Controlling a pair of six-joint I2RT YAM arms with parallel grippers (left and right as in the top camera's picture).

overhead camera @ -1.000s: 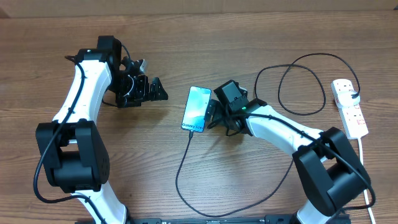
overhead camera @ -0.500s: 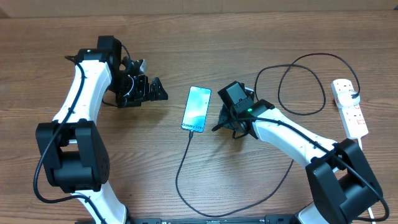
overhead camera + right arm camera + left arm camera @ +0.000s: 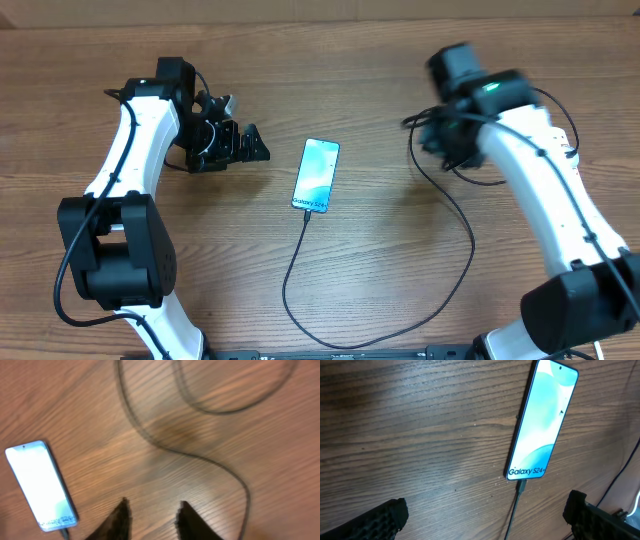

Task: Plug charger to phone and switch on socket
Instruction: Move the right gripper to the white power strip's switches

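Right end effector (image 3: 152,510): swung from beside phone (image 3: 316,176) toward far right tabletop edge; half spread, empty. Left end effector (image 3: 245,148): spread wide. Phone mid-tabletop, charger (image 3: 300,270) apparently seated. Risk: arm snags cable loop, unplugging phone

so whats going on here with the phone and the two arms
The phone lies flat on the table with the charger plugged into its Galaxy end. Neither arm holds anything: the left fingers are spread wide beside the phone, and the right fingers are apart above the charger's loops, off to the phone's right. The socket doesn't show in these views, so its switch can't be judged.
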